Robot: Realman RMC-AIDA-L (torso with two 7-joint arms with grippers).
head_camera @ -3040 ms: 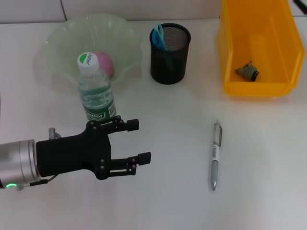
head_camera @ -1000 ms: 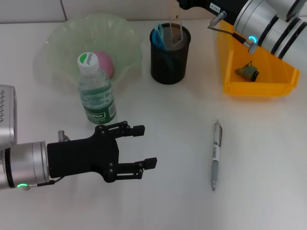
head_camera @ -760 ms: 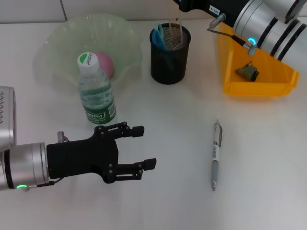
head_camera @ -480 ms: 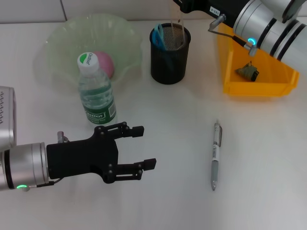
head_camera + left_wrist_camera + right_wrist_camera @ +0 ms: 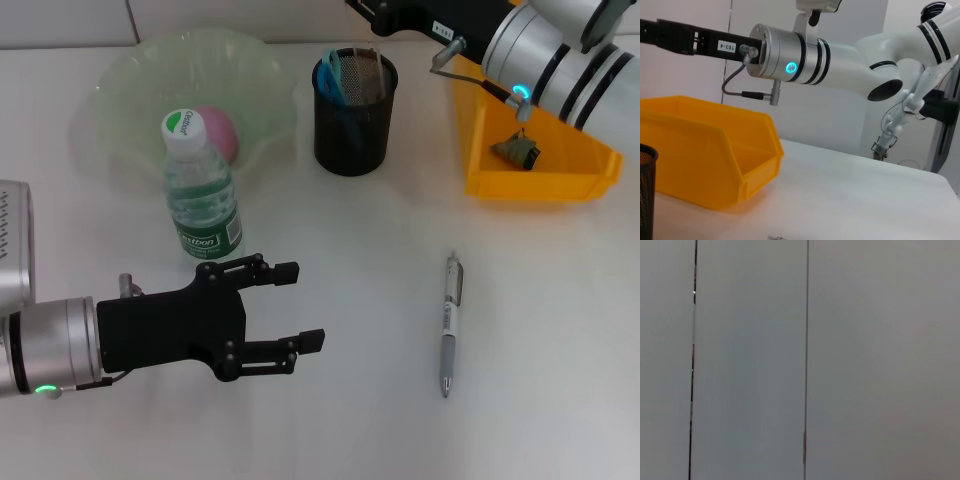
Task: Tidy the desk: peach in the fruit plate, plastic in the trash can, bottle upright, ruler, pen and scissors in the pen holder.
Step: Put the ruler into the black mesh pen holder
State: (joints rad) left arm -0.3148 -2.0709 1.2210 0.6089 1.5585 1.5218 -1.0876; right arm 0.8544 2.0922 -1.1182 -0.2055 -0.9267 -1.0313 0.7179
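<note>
Pale green translucent fruit plate (image 5: pixel 120 90), wavy rim, pink peach (image 5: pixel 218 132) inside. Clear bottle (image 5: pixel 200 195), white cap with green ring, green label. Black mesh pen holder (image 5: pixel 354 125), blue scissors handles (image 5: pixel 331 75) poking out. Bright yellow-orange trash can (image 5: pixel 530 165), dark greenish crumpled plastic (image 5: pixel 516 149) in it. Silver-grey pen (image 5: pixel 450 322) on white desk (image 5: pixel 350 270). Matte black left gripper (image 5: pixel 290 305), silver wrist, green light. White right arm (image 5: pixel 560 50), black bands, cyan light.

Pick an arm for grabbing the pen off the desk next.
Left, probably. The left tool is open, low over the desk and empty, with the pen lying to its right. The right arm reaches over the pen holder at the far edge, its tool out of view.
</note>
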